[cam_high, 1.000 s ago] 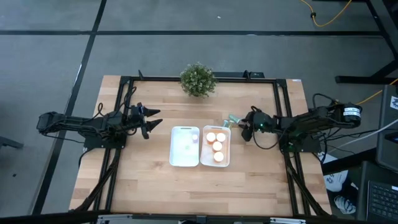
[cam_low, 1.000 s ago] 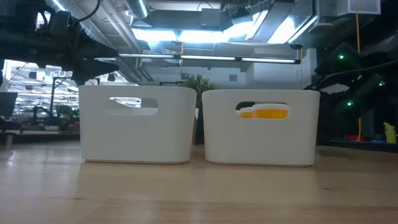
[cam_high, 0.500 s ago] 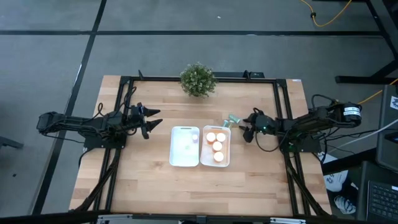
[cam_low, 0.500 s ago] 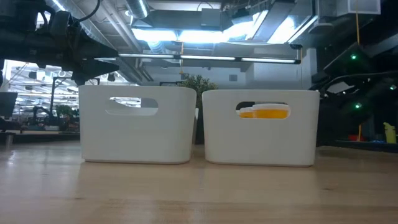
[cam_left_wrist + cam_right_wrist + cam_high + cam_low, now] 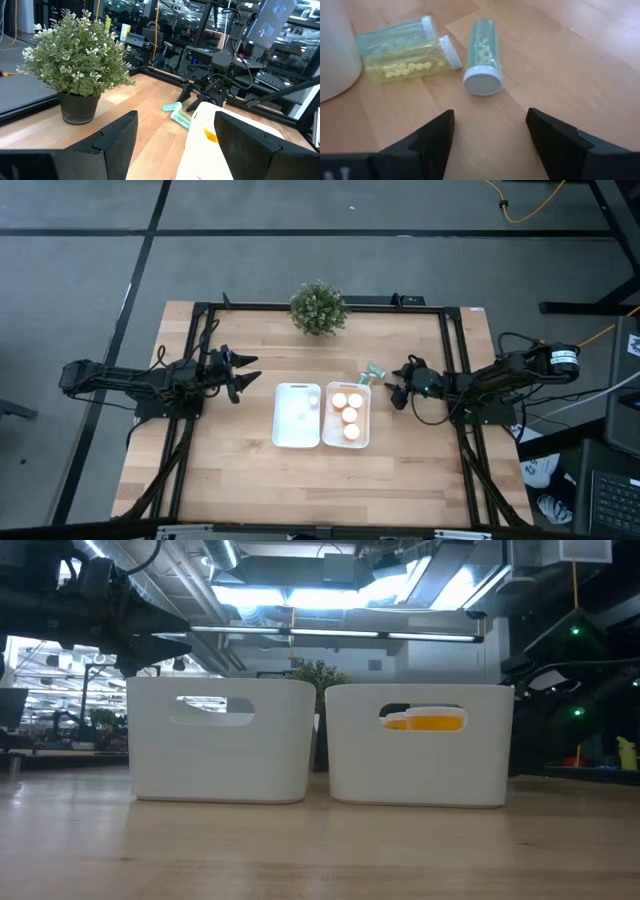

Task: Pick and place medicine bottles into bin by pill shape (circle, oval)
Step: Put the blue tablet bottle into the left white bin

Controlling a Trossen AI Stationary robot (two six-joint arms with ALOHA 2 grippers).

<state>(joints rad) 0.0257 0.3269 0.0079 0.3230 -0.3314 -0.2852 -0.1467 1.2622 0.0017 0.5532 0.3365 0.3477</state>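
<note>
- Medicine bottles, loose group: three lie on their sides on the wooden table (image 5: pixel 240 470), close to the right bin's (image 5: pixel 346 442) far-right corner. In the right wrist view, a teal bottle (image 5: pixel 482 55) points its white cap toward the camera; a yellow-tinted bottle (image 5: pixel 412 64) holding small round pills and a second teal bottle (image 5: pixel 395 36) lie touching each other, just beside the bin wall.
- Medicine bottles, binned: four orange bottles with white caps (image 5: pixel 349 415) sit in the right bin; one pale bottle (image 5: pixel 313 399) sits in the left bin (image 5: pixel 296 442).
- Right gripper (image 5: pixel 392 389): at 3 o'clock of the right bin, near the loose group, fingers (image 5: pixel 432 136) spread wide, holding nothing.
- Left gripper (image 5: pixel 243 376): waiting at 9 o'clock of the left bin, fingers (image 5: pixel 117 135) spread wide, empty.
- Potted plant (image 5: pixel 319 308): at 12 o'clock of the bins, near the table's far edge.
</note>
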